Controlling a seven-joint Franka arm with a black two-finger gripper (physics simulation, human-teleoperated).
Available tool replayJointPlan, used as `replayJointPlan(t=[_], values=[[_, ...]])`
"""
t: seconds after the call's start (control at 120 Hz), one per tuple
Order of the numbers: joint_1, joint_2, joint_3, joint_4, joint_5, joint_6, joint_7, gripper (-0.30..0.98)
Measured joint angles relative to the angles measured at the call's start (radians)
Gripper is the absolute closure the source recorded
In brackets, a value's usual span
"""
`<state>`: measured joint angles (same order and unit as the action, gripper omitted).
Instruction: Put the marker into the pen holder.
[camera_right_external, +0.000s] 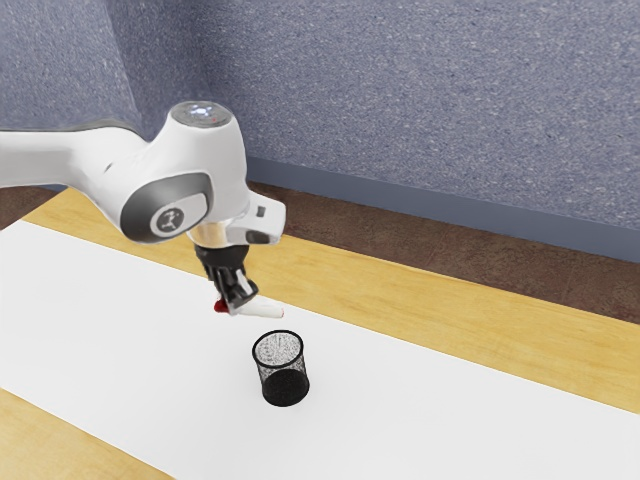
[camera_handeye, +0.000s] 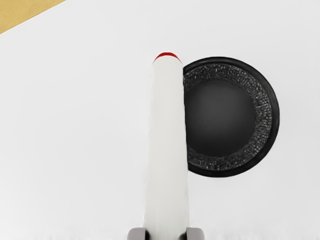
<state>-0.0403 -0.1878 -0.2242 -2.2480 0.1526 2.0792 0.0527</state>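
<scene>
"Two fingers, one marker (camera_right_external: 262, 308). How wide does the gripper (camera_right_external: 238, 296) stand?"

"Only as wide as the marker is thick. In the wrist view a fingertip (camera_handeye: 195, 234) presses on each side of the white barrel, so the gripper has hold of it."

"Which way does the marker point?"

"It lies close to level, up in the air. The exterior view has its red end on the exterior view's left of the fingers, and the white barrel pokes out toward the exterior view's right. A thin red edge shows at the far tip too, seen from the wrist."

"And the pen holder (camera_right_external: 283, 372)?"

"Upright on the white covering (camera_right_external: 110, 320), which is spread over the wooden surface (camera_right_external: 430, 315). It's a round black mesh cup, open at the top. The marker is outside it, above it."

"Lined up with the opening?"

"Not squarely. From the wrist, the barrel passes across one side of the rim, while most of the opening lies beside it. How much height there is between them, I can't tell."

"What's behind?"

"A brown floor (camera_right_external: 490, 255), then a speckled blue-grey wall (camera_right_external: 430, 100)."
</scene>
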Motion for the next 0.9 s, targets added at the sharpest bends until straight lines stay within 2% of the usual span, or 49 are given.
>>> replayJointPlan(t=[0.167,0.367,0.583,0.8,0.867,0.9], values=[[-0.004,0.031,-0.010,-0.013,-0.017,-0.051,-0.045,0.74],[0.010,0.158,-0.001,0.064,-0.020,-0.073,-0.082,0.72],[0.026,0.220,0.000,0.110,-0.032,-0.088,-0.100,0.31],[0.006,0.223,-0.003,0.156,-0.036,-0.096,-0.113,0.11],[-0.055,0.219,0.049,0.212,-0.104,-0.109,-0.113,0.08],[-0.094,0.213,0.092,0.298,-0.146,-0.141,-0.111,0.07]])
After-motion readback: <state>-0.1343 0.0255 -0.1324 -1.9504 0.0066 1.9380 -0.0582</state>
